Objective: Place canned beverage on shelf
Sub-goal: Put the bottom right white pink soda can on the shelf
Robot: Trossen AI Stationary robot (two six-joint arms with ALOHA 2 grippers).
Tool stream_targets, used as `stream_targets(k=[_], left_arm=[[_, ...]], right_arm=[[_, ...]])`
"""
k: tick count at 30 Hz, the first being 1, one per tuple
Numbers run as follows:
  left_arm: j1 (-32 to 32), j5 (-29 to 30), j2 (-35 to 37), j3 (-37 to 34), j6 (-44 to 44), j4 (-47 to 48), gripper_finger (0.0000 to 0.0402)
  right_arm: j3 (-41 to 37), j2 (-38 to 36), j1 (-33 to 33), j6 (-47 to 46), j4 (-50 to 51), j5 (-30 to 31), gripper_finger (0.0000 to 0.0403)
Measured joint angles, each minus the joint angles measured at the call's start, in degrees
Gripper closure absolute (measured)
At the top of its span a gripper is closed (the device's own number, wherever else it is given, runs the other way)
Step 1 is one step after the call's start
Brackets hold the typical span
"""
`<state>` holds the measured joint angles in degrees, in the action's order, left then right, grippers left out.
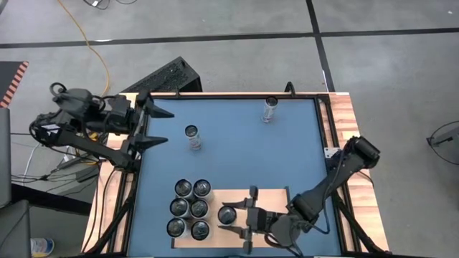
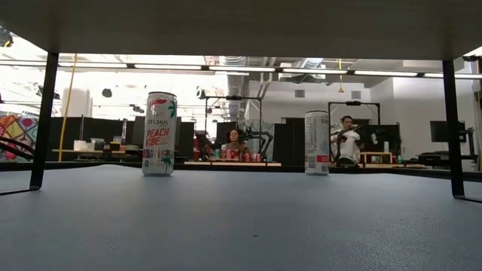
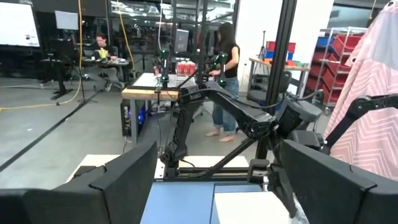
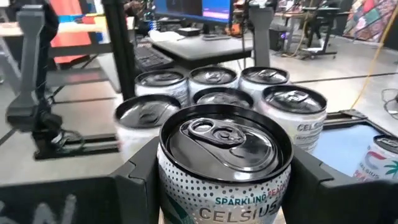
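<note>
The right gripper [image 1: 237, 217] grips an upright Celsius can [image 4: 225, 167] on the shelf [image 1: 269, 196], beside six clustered cans [image 1: 190, 208]; bare wood lies behind. The left gripper [image 1: 159, 126] waits, spread wide, at the table's [image 1: 237, 158] left edge.

The can [image 4: 225, 163] between the right gripper's [image 4: 225, 180] fingers is showing a glossy, mirror-bright metal lid with a pull tab, and a smooth printed wall speckled with small dots. The six cans [image 4: 224, 93] behind it are gleaming with the same polished metal tops. The gripper's fingers [image 4: 134, 186] are looking like matt dark plastic. The shelf [image 1: 269, 197] is showing pale, smooth wood grain with a dull finish. The table surface [image 1: 229, 150] is appearing as a matt blue covering, finely textured in the low view, and its side strips [image 1: 349, 115] are showing reddish wood grain.
</note>
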<state>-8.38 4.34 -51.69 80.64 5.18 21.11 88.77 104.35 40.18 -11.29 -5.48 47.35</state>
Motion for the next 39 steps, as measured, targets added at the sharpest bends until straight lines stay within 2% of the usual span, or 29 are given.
stream_targets(k=[3, 9, 15, 19, 36, 39], left_arm=[[0.0, -0.01, -0.46, -0.01, -0.23, 0.01, 0.0077], [0.0, -0.02, -0.79, -0.07, 0.01, 0.04, 0.0077], [0.0, -0.02, -0.8, -0.07, 0.58, -0.68, 0.0077], [0.0, -0.04, -0.78, -0.07, 0.66, -1.68, 0.0077], [0.0, -0.07, -0.8, -0.07, 1.39, -1.6, 0.0077], [0.0, -0.07, -0.8, -0.07, 1.59, -1.6, 0.0077]], right_arm=[[0.0, -0.06, 0.24, 0.94, -0.67, -2.23, 0.0186], [0.0, 1.18, 1.47, -1.14, -1.45, -2.73, 0.0186], [0.06, 2.44, 0.52, -0.91, -3.54, -8.53, 0.0186], [-0.11, 2.97, 0.23, 2.17, -4.17, -9.02, 0.0186], [-0.04, 2.91, 0.39, 4.81, -4.2, -10.93, 0.0186], [-1.3, 2.91, 0.12, 5.33, -7.63, -12.38, 0.0186]])
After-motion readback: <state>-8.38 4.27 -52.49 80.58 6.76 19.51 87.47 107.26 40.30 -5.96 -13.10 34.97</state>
